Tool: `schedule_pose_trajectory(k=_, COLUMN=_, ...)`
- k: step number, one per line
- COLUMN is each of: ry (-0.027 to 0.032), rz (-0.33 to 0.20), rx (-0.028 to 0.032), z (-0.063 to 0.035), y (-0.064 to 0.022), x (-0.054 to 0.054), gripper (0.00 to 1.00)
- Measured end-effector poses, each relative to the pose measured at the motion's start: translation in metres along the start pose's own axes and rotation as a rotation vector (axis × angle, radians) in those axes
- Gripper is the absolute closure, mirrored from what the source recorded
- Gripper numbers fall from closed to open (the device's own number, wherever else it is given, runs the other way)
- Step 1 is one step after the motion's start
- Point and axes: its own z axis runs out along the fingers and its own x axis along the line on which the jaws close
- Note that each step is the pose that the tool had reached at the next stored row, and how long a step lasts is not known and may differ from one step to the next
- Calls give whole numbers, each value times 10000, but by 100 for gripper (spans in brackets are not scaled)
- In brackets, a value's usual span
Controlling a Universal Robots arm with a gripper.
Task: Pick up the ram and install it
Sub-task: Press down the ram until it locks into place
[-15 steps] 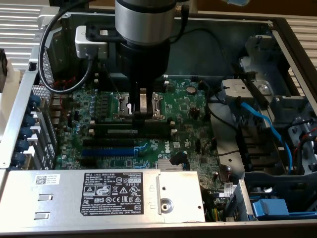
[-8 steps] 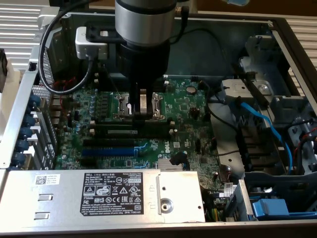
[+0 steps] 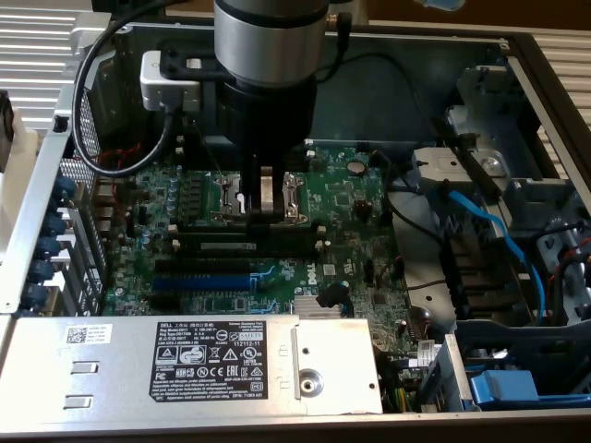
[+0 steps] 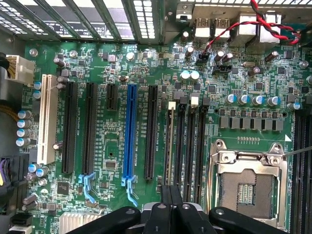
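- The gripper [image 3: 266,214] hangs low over the middle of the motherboard [image 3: 355,198], inside the open computer case [image 3: 37,194].
- Its claw is pressed together, the two dark fingers [image 4: 165,200] meeting with no gap showing in the wrist view.
- The ram [image 3: 242,246] stands on edge in the memory slot farthest from the CPU socket [image 4: 248,187], on the side toward the blue expansion slot [image 3: 199,280] (its whitish label faces the exterior camera).
- In the wrist view the ram [image 4: 168,146] is seen edge-on as a thin line that runs under the fingertips; whether the fingers pinch it I cannot tell.
- Three more black slots [image 4: 190,146] lie between the ram and the socket.
- A grey power supply [image 3: 111,365] with a black label sits along the motherboard's near edge in the exterior view.
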Motion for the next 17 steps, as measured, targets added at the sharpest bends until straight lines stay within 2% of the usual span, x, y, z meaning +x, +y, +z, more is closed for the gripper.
schedule_pose_trajectory(k=9, ry=-13, rz=1, rx=8, z=-29, y=2, x=-1, gripper=90)
schedule_pose_trajectory(k=17, ry=-4, rz=1, rx=2, z=-172, y=5, x=5, gripper=90)
